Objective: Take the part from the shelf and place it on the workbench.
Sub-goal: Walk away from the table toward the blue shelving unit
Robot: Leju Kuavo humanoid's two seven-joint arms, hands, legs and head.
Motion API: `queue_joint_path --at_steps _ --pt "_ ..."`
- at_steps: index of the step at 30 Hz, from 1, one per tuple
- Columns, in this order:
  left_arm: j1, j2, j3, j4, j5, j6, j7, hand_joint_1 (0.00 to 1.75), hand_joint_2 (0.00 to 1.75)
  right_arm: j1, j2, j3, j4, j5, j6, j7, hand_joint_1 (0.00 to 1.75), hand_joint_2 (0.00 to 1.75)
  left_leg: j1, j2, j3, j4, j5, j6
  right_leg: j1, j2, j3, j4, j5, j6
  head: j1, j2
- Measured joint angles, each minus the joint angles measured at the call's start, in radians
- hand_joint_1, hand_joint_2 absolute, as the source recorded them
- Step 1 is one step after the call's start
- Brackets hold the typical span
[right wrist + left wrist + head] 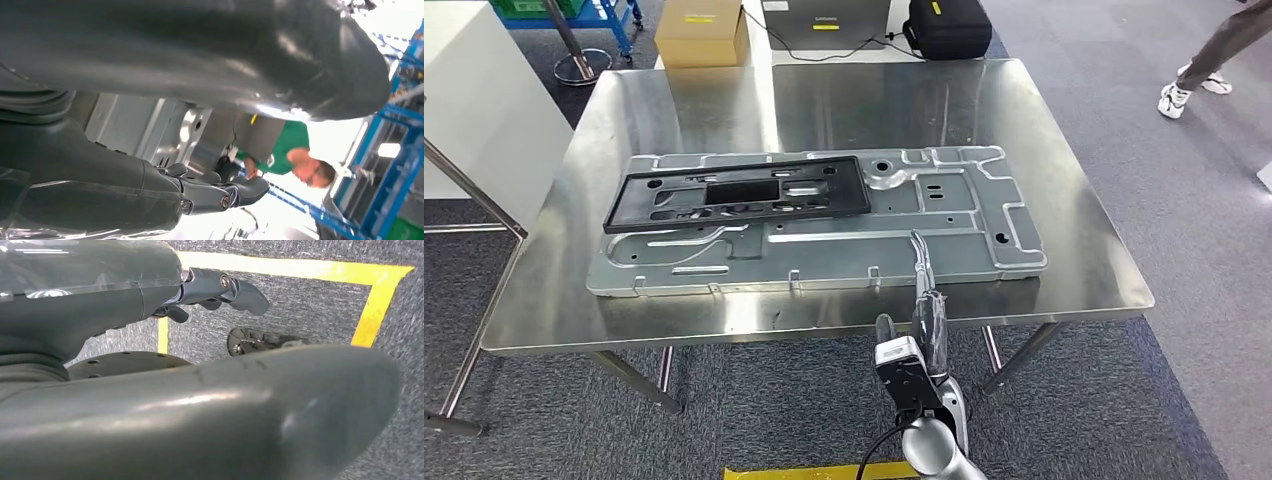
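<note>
- Panel (824, 250) is met from 6 o'clock by the right hand (919, 340). Its fingers (921, 262) are straight and together, the thumb is apart, and nothing is held. The tips lie over the panel's near edge; I cannot tell if they touch. It looks like a release or a nudge rather than a grip.
- Left hand (125, 305) hangs low over grey floor and yellow tape (370, 315). Its fingers are loosely apart and empty, so it is probably idle.
- Bench (1084, 270): the panel, which I judge to be the part, lies flat across its middle with its long side toward the robot. Placement looks done or nearly done.
- Frame (734, 192), black, lies on the panel toward 10 o'clock, slightly askew to the panel's edges.
- Box (701, 35) sits at 11 o'clock and case (946, 25) at 12, both beyond the bench.
- Person's feet (1189, 90) are at 2 o'clock, well apart from the bench.
</note>
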Motion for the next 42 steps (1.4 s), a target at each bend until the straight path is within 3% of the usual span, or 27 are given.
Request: queue_joint_path --at_steps 2,4,5,6,9,10,11,12,13,15,17,18,20,21,23,25,26,27,29,31,32,33,35,37,40,41,42 --pt "-0.001 0.001 0.0 0.0 0.0 0.0 -0.001 0.0 0.0 0.004 -0.001 -0.001 -0.013 0.001 0.0 0.0 0.0 0.0 -0.001 0.016 0.0 0.001 0.01 -0.01 0.009 -0.019 0.033 -0.06 0.001 -0.014 0.001 0.0" --pt "-0.002 0.001 0.0 0.0 0.0 0.0 -0.002 0.0 0.0 0.01 -0.003 -0.002 -0.019 0.001 0.0 0.0 0.0 0.0 0.001 0.029 0.001 -0.001 0.021 -0.021 0.009 -0.005 0.023 -0.065 0.018 -0.028 0.005 0.0" --pt "-0.002 0.002 0.0 0.0 0.0 0.0 -0.002 0.0 0.0 0.012 -0.004 -0.002 -0.02 0.001 0.0 0.001 0.0 0.0 0.002 0.021 -0.004 0.005 0.011 -0.028 0.006 0.003 0.015 -0.069 0.029 -0.034 0.006 0.0" --pt "-0.002 0.002 0.0 0.0 0.0 0.0 -0.002 0.0 0.0 0.015 -0.004 -0.003 -0.022 0.001 0.0 0.001 0.0 0.0 0.003 0.002 -0.013 0.027 -0.019 -0.034 0.004 0.012 0.005 -0.073 0.043 -0.041 0.006 0.0" --pt "0.003 0.003 0.0 0.0 0.0 0.0 -0.002 0.0 0.0 0.018 -0.005 -0.004 -0.027 0.001 0.002 0.001 0.0 0.0 0.007 -0.065 -0.049 0.185 -0.172 -0.044 0.003 0.041 -0.04 -0.074 0.082 -0.052 0.005 0.0" --pt "0.004 0.003 0.0 0.0 0.0 0.0 -0.002 0.0 0.0 0.019 -0.005 -0.004 -0.027 0.001 0.003 0.001 0.0 0.0 0.008 -0.073 -0.054 0.24 -0.202 -0.044 0.003 0.052 -0.058 -0.074 0.095 -0.052 0.005 0.0" --pt "0.003 0.004 0.0 0.0 0.0 0.0 -0.002 0.0 0.0 0.021 -0.005 -0.004 -0.027 0.001 0.007 0.002 0.0 0.0 0.008 -0.076 -0.047 0.272 -0.208 -0.044 0.004 0.063 -0.076 -0.073 0.108 -0.051 0.005 0.0" --pt "0.003 0.004 0.0 0.0 0.0 0.0 -0.002 0.0 0.0 0.023 -0.005 -0.006 -0.027 0.001 0.011 0.003 0.0 0.0 0.008 -0.079 -0.027 0.279 -0.197 -0.042 0.004 0.075 -0.095 -0.071 0.122 -0.049 0.005 0.0" --pt "0.001 0.004 0.0 0.0 -0.001 0.0 -0.002 0.0 0.0 0.025 -0.005 -0.008 -0.027 0.001 0.016 0.004 0.0 0.0 0.008 -0.082 0.011 0.244 -0.17 -0.04 0.003 0.087 -0.111 -0.07 0.135 -0.046 0.005 0.0" --pt "-0.002 0.006 0.0 0.0 -0.001 0.002 -0.002 0.0 0.0 0.027 -0.005 -0.013 -0.027 0.002 0.025 0.005 0.0 0.0 0.009 -0.122 0.123 0.099 -0.138 -0.032 0.003 0.108 -0.137 -0.064 0.158 -0.037 0.005 0.0" --pt "-0.005 0.007 0.0 0.0 0.0 0.005 -0.004 0.0 0.0 0.028 -0.005 -0.018 -0.026 0.003 0.033 0.006 0.0 0.0 0.009 -0.161 0.197 -0.014 -0.148 -0.025 0.003 0.125 -0.15 -0.062 0.178 -0.025 0.006 0.0" --pt "-0.006 0.007 0.001 0.0 0.001 0.006 -0.005 0.0 0.0 0.029 -0.005 -0.02 -0.024 0.001 0.037 0.007 0.0 0.0 0.007 -0.165 0.207 -0.035 -0.154 -0.021 0.004 0.134 -0.153 -0.064 0.189 -0.019 0.006 0.0" --pt "-0.008 0.007 0.001 0.0 0.002 0.006 -0.008 0.0 0.0 0.033 -0.005 -0.03 -0.017 -0.003 0.044 0.015 0.0 0.0 0.006 -0.141 0.196 -0.037 -0.14 -0.01 0.002 0.143 -0.158 -0.066 0.201 -0.005 0.006 0.0" --pt "-0.009 0.008 0.002 0.0 0.002 0.007 -0.009 0.0 0.0 0.036 -0.005 -0.036 -0.012 -0.006 0.048 0.019 0.0 0.0 0.005 -0.127 0.188 -0.038 -0.13 -0.001 0.001 0.131 -0.166 -0.053 0.183 -0.001 0.007 0.0" --pt "-0.01 0.009 0.002 0.0 0.002 0.007 -0.013 0.0 0.0 0.038 -0.006 -0.049 0.001 -0.014 0.054 0.022 0.0 0.0 0.005 -0.096 0.166 -0.039 -0.108 0.012 -0.001 0.083 -0.194 0.028 0.091 0.004 0.012 0.0" --pt "-0.008 0.012 0.003 0.0 0.0 0.007 -0.014 0.0 0.0 0.04 -0.006 -0.058 0.017 -0.024 0.06 0.023 0.0 0.0 0.0 -0.068 0.138 -0.037 -0.087 0.016 -0.005 0.054 -0.224 0.16 0.001 0.013 0.014 0.0" --pt "-0.007 0.013 0.003 0.0 0.0 0.007 -0.014 0.0 0.0 0.043 -0.006 -0.064 0.024 -0.028 0.063 0.023 0.0 0.0 -0.001 -0.053 0.122 -0.035 -0.077 0.016 -0.008 0.05 -0.229 0.211 -0.009 0.017 0.014 0.0" --pt "-0.008 0.014 0.003 0.0 -0.002 0.008 -0.014 0.0 0.0 0.048 -0.006 -0.072 0.032 -0.032 0.067 0.024 0.0 0.0 -0.002 -0.039 0.105 -0.031 -0.067 0.015 -0.01 0.047 -0.219 0.236 0.004 0.02 0.014 0.0" --pt "-0.009 0.015 0.003 0.0 -0.005 0.008 -0.014 0.0 0.0 0.057 -0.006 -0.085 0.041 -0.039 0.071 0.027 0.0 0.0 -0.004 -0.016 0.074 -0.022 -0.052 0.009 -0.011 0.032 -0.145 0.18 0.053 0.019 0.014 0.0" --pt "-0.009 0.016 0.003 0.0 -0.009 0.008 -0.014 0.0 0.0 0.061 -0.006 -0.097 0.046 -0.049 0.078 0.034 0.0 0.0 -0.006 0.001 0.055 -0.012 -0.041 0.002 -0.004 -0.007 -0.03 0.034 0.043 0.009 0.013 0.0" --pt "-0.009 0.016 0.003 0.0 -0.011 0.008 -0.014 0.0 0.0 0.063 -0.006 -0.103 0.048 -0.057 0.084 0.036 0.0 0.0 -0.006 0.008 0.052 -0.009 -0.036 -0.003 0.001 -0.022 0.011 -0.024 0.028 0.001 0.013 0.0" --pt "-0.009 0.016 0.003 0.0 -0.012 0.008 -0.014 0.0 0.0 0.065 -0.006 -0.111 0.05 -0.068 0.091 0.038 0.0 0.0 -0.006 0.016 0.051 -0.008 -0.031 -0.009 0.006 -0.028 0.03 -0.058 0.016 -0.007 0.014 0.0" --pt "-0.01 0.017 0.003 0.0 -0.017 0.008 -0.015 0.0 0.0 0.073 -0.006 -0.131 0.056 -0.093 0.103 0.037 0.0 0.0 -0.002 0.023 0.049 -0.007 -0.022 -0.022 0.008 -0.017 0.025 -0.074 0.027 -0.024 0.016 0.0" --pt "-0.008 0.017 0.003 0.0 -0.027 0.007 -0.015 0.0 0.0 0.08 -0.006 -0.15 0.064 -0.111 0.102 0.035 0.0 0.0 0.001 -0.012 0.034 0.026 -0.065 -0.036 0.003 -0.005 0.007 -0.081 0.05 -0.04 0.016 0.0" --pt "-0.003 0.019 0.001 0.0 -0.039 0.003 -0.015 0.0 0.0 0.089 -0.005 -0.171 0.071 -0.125 0.092 0.031 0.0 0.0 0.006 -0.072 -0.01 0.193 -0.203 -0.045 0.004 0.016 -0.039 -0.081 0.088 -0.052 0.015 0.0" --pt "-0.002 0.02 0.0 0.0 -0.041 0.003 -0.014 0.0 0.0 0.094 -0.005 -0.177 0.073 -0.127 0.089 0.029 0.0 0.0 0.006 -0.077 -0.016 0.244 -0.223 -0.046 0.005 0.023 -0.056 -0.079 0.1 -0.052 0.015 0.0" --pt "-0.001 0.02 0.0 0.0 -0.042 0.003 -0.014 0.0 0.0 0.098 -0.005 -0.183 0.075 -0.128 0.088 0.027 0.0 0.0 0.006 -0.078 -0.01 0.267 -0.219 -0.046 0.005 0.03 -0.074 -0.076 0.112 -0.051 0.015 0.0"
